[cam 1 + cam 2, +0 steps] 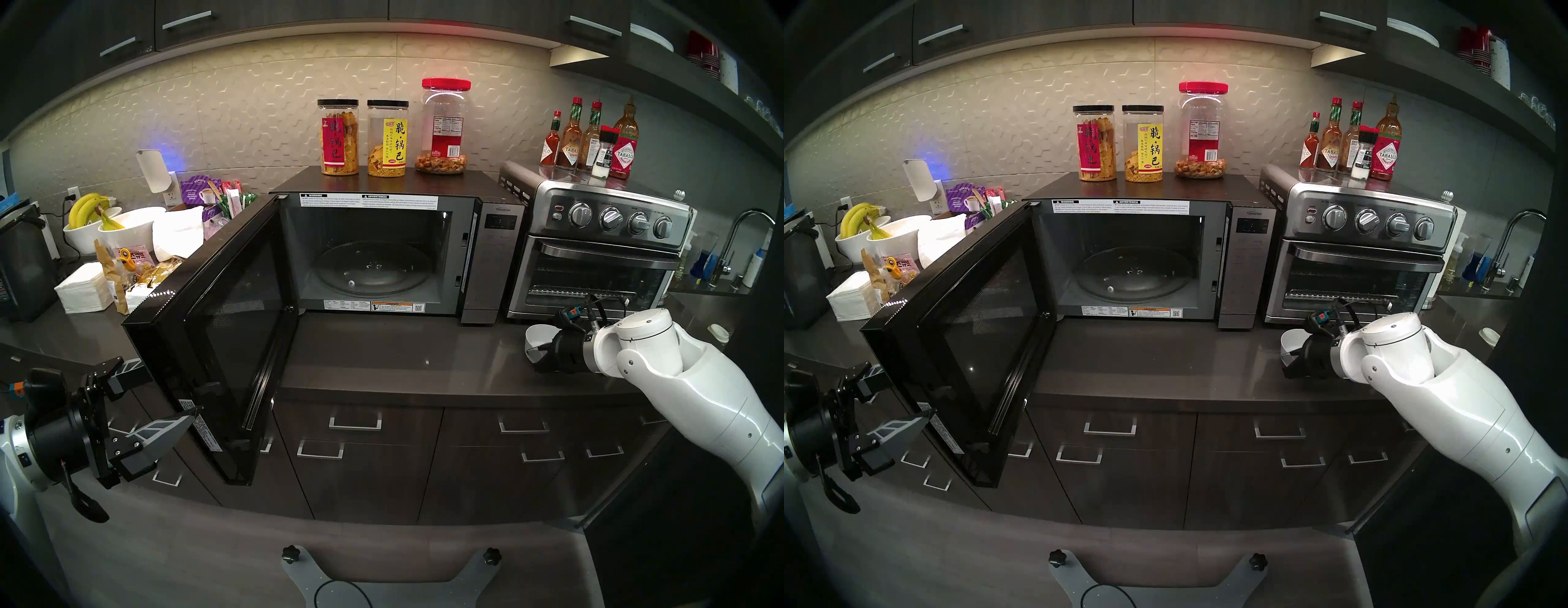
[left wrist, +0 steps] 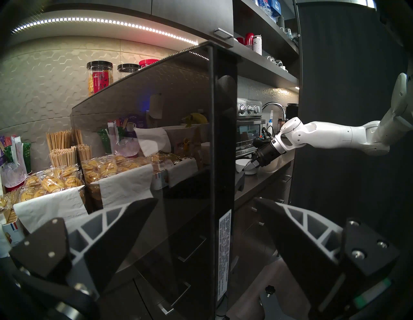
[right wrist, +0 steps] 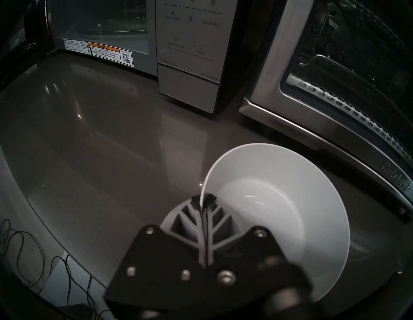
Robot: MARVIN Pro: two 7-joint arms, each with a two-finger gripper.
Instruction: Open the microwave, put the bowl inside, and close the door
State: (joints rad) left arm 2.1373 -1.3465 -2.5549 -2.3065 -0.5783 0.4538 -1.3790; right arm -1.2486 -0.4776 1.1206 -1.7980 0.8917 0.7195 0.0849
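Both right fingers (image 3: 204, 201) pinch bowl (image 3: 279, 201) rim; left fingers (image 2: 205, 223) spread astride door (image 1: 203, 339) edge.

Right tool (image 3: 205, 200) pinching bowl (image 3: 279, 201) rim, seemingly tilted

A stainless-steel toaster oven with four knobs (image 1: 602, 250) stands at about three o'clock on the glossy grey-brown countertop (image 1: 382, 352). On its top, a cluster of red-capped hot-sauce bottles (image 1: 589, 140) stands at one o'clock. Three clear plastic snack jars (image 1: 390, 131) line up at twelve o'clock. At nine o'clock, yellow bananas (image 1: 87, 208) rest in large white bowls (image 1: 127, 225), beside a stack of white paper napkins (image 1: 82, 288).
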